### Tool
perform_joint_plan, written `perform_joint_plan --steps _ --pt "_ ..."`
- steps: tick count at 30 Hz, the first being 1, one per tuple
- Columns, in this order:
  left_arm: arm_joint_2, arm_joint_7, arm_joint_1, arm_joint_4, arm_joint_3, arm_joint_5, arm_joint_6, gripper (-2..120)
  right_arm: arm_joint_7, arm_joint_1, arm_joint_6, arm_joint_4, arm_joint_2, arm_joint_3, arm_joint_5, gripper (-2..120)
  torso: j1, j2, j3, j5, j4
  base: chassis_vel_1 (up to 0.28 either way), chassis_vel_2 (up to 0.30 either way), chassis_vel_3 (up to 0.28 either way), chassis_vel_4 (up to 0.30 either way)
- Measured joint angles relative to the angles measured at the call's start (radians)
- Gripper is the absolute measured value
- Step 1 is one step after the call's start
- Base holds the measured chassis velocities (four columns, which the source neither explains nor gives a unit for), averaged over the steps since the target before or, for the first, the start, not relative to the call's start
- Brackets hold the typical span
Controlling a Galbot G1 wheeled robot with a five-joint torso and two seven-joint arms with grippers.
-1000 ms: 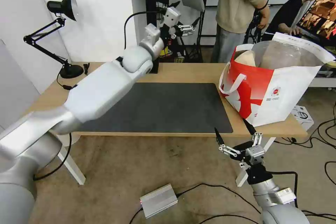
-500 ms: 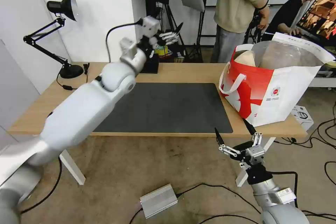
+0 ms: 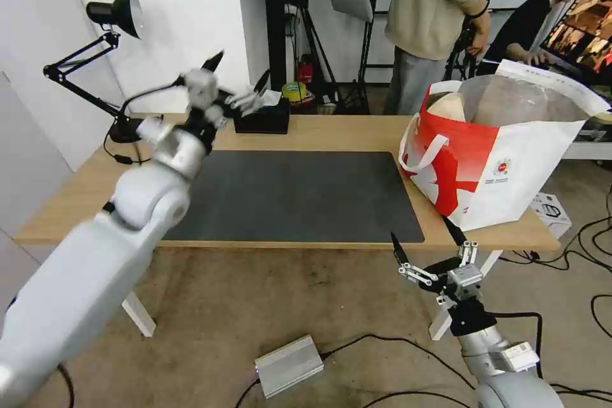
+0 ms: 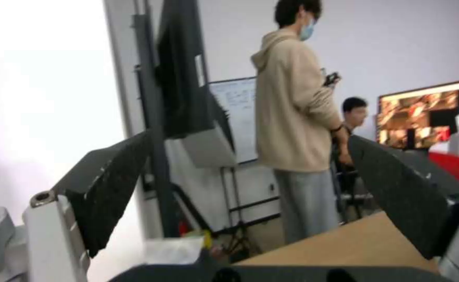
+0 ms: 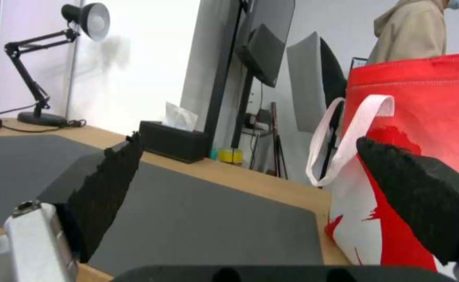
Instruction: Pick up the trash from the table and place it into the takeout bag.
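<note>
left pincer (image 3: 236, 83): spread wide, empty, above counter (image 3: 344, 131) just beside tissue box (image 3: 261, 120) | right pincer (image 3: 428, 243): wide open, empty, above counter edge near takeout bag (image 3: 503, 166)

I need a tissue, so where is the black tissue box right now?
In the head view, the black tissue box sits at the table's far edge, behind the dark mat, beside the left gripper.

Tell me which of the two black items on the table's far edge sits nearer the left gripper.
The black tissue box, right beside the left gripper; the black desk lamp stands farther off, at the corner.
</note>
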Motion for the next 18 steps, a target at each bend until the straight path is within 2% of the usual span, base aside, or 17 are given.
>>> perform_joint_plan --steps 3,4,7,8,11,12,15,18 --pt "-0.026 0.016 0.148 -0.065 -0.116 0.039 -0.001 100 0.0 0.0 0.0 0.0 0.0 0.0 0.0 100 0.0 0.0 0.0 0.0 0.0 0.0 0.0 0.0 0.0" --pt "-0.026 0.016 0.148 -0.065 -0.116 0.039 -0.001 100 0.0 0.0 0.0 0.0 0.0 0.0 0.0 100 0.0 0.0 0.0 0.0 0.0 0.0 0.0 0.0 0.0" --pt "-0.07 0.045 0.273 -0.123 -0.215 0.066 -0.004 100 0.0 0.0 0.0 0.0 0.0 0.0 0.0 100 0.0 0.0 0.0 0.0002 0.0 0.0 0.0 0.0 0.0" --pt "-0.07 0.045 0.273 -0.123 -0.215 0.066 -0.004 100 0.0 0.0 0.0 0.0 0.0 0.0 0.0 100 0.0 0.0 0.0 0.0002 0.0 0.0 0.0 0.0 0.0" --pt "-0.132 0.078 0.39 -0.185 -0.299 0.107 -0.002 100 0.0 0.0 0.0 0.0 0.0 0.0 0.0 100 0.0 0.0 0.0 0.0002 -0.0001 0.0 0.0 0.0 0.0" --pt "-0.132 0.078 0.39 -0.185 -0.299 0.107 -0.002 100 0.0 0.0 0.0 0.0 0.0 0.0 0.0 100 0.0 0.0 0.0 0.0002 -0.0001 0.0 0.0 0.0 0.0" --pt "-0.195 0.096 0.513 -0.236 -0.351 0.147 -0.012 100 0.0 0.0 0.0 0.0 0.0 0.0 0.0 100 0.0 0.0 0.0 0.0003 0.0001 0.0 0.0 0.0 0.0" --pt "-0.233 0.1 0.568 -0.255 -0.374 0.169 -0.032 100 0.0 0.0 0.0 0.0 0.0 0.0 0.0 100 0.0 0.0 0.0 0.0002 0.0001 0.0 0.0 0.0 0.0"
